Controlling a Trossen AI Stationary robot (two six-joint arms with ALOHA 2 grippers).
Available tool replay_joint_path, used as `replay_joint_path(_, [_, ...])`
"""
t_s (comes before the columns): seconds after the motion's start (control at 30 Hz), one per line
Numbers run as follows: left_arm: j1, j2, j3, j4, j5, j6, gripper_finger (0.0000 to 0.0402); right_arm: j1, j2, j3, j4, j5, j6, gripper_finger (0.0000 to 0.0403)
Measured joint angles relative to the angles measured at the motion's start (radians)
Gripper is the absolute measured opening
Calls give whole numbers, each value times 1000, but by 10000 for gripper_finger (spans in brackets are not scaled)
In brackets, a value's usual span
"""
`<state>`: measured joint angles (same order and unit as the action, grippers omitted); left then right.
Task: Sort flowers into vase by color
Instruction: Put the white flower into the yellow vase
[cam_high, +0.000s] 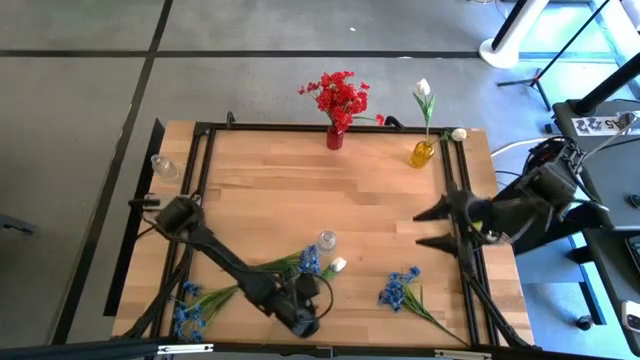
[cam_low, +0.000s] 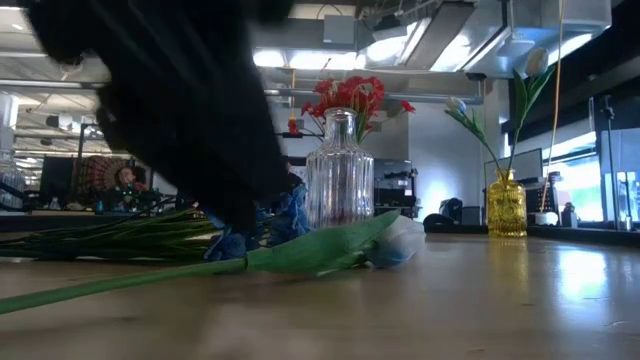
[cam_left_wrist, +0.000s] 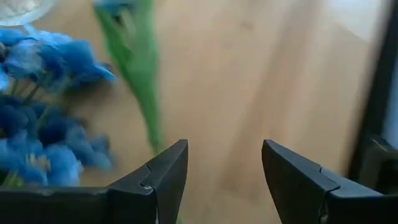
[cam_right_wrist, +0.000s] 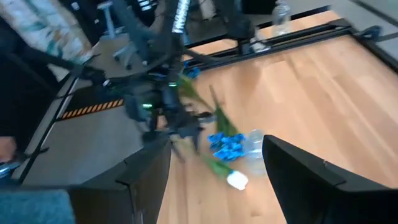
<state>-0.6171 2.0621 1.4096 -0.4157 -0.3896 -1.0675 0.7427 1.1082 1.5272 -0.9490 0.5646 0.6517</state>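
A white flower (cam_high: 338, 265) and a blue flower (cam_high: 309, 261) lie side by side on the wooden table near its front, beside a clear glass vase (cam_high: 326, 240). My left gripper (cam_high: 312, 287) is low over them, open. One of its fingers is over the white flower's green stem (cam_left_wrist: 140, 81), and the blue blooms (cam_left_wrist: 43, 124) lie just beside it. Red flowers stand in a red vase (cam_high: 335, 137) at the far edge. Two white flowers stand in a yellow vase (cam_high: 423, 152). My right gripper (cam_high: 430, 228) hovers open, high at the table's right side, holding nothing.
More blue flowers lie at the front right (cam_high: 400, 290) and the front left (cam_high: 186, 312). A small clear bottle (cam_high: 163, 167) stands at the left edge. A black frame (cam_high: 200, 160) runs along the table's sides.
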Motion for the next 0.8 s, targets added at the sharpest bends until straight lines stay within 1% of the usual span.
replay_joint_path(0.07, [21, 27, 13, -10, -31, -24, 195, 43, 9, 0, 1, 4, 5, 253])
replay_joint_path(0.17, [45, 34, 16, -42, -63, -44, 182, 93, 29, 0, 0, 12, 33, 253])
replay_joint_path(0.27, [54, 37, 17, -102, -110, -47, 165, 137, 50, 0, -1, 12, 70, 253])
replay_joint_path(0.33, [64, 44, 13, -111, -130, -39, 154, 158, 65, 0, -2, 13, 83, 253])
replay_joint_path(0.4, [81, 50, 4, -108, -120, -8, 145, 171, 83, 0, 0, 17, 83, 253])
replay_joint_path(0.57, [98, 78, 1, -26, -51, 13, 127, 167, 105, 0, 4, 20, 88, 253])
replay_joint_path(0.7, [96, 87, 2, -25, -54, 23, 116, 167, 106, 0, 6, 35, 117, 253])
replay_joint_path(0.8, [114, 78, 3, -45, -20, -18, 86, 167, 106, 0, 8, 62, 123, 253])
